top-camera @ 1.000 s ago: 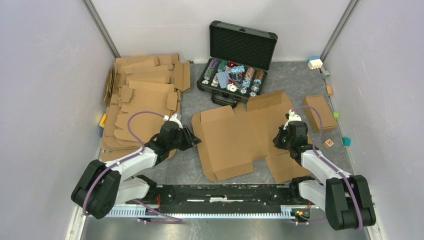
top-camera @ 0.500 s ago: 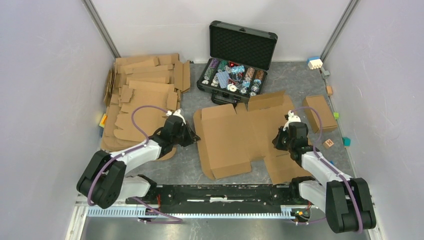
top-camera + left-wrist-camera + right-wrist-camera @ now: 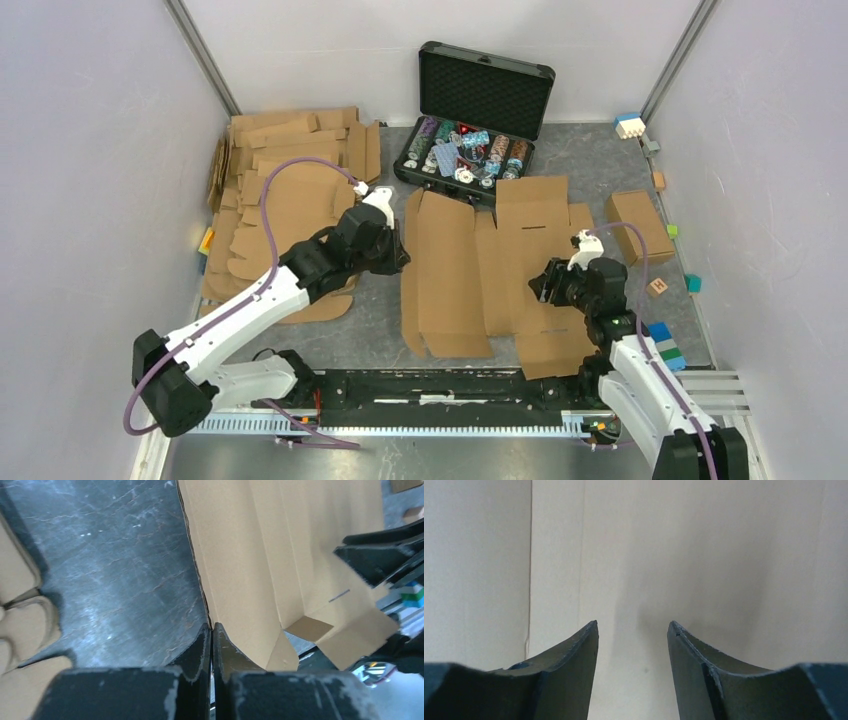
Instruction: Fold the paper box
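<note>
Centrally on grey table (image 3: 372,322): paper box (image 3: 462,270), unfolded and mostly flat. Stack of cardboard sheets (image 3: 290,170) lies to its left; open black case (image 3: 487,92) just behind its far flaps. Left gripper (image 3: 401,250) closed tight, pinching box's left edge between its tips. Right gripper (image 3: 541,284) low over box's right half, jaws apart, gripping nothing; plain cardboard fills its wrist view.

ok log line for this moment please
task: fold paper box | left hand: shut on its left edge | right hand: open over the box, holding nothing | box: not yet folded up
</note>
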Controlling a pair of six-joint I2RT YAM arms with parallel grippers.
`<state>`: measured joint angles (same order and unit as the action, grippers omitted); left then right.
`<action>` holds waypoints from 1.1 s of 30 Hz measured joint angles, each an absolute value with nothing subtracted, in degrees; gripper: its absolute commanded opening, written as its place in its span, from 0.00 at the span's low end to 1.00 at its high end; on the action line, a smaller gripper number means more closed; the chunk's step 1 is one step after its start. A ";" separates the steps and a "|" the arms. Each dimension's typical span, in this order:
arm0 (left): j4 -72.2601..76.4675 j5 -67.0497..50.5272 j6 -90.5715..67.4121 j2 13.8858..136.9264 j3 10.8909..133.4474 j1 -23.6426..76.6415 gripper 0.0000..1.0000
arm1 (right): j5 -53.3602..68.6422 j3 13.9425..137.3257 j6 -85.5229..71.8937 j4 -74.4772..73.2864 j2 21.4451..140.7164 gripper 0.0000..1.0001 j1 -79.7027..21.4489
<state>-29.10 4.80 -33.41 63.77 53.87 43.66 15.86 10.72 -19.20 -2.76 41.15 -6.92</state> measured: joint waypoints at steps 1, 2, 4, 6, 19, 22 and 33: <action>-31.38 5.56 -32.75 64.14 55.37 43.94 0.02 | 15.77 11.22 -19.14 -3.16 40.66 0.61 -6.92; -33.17 6.09 -32.21 64.31 56.38 44.18 0.02 | 15.62 11.77 -19.03 -3.64 40.53 0.64 -6.92; -38.26 7.66 -31.38 64.55 58.61 44.25 0.02 | 15.18 13.04 -18.85 -4.54 40.38 0.70 -6.92; -42.61 9.65 -30.70 64.10 60.42 44.23 0.02 | 14.55 14.02 -18.59 -5.15 39.94 0.76 -6.92; -48.38 19.11 -19.42 45.80 61.12 44.38 0.02 | 12.64 15.09 -18.59 -5.32 39.88 0.98 -6.92; -48.40 19.90 -17.85 45.06 61.12 44.38 0.02 | 12.80 15.29 -18.63 -4.78 41.15 0.98 -6.92; -48.58 22.09 -15.92 40.10 59.07 44.38 0.02 | 17.34 15.31 -20.10 -2.46 43.57 0.46 -6.92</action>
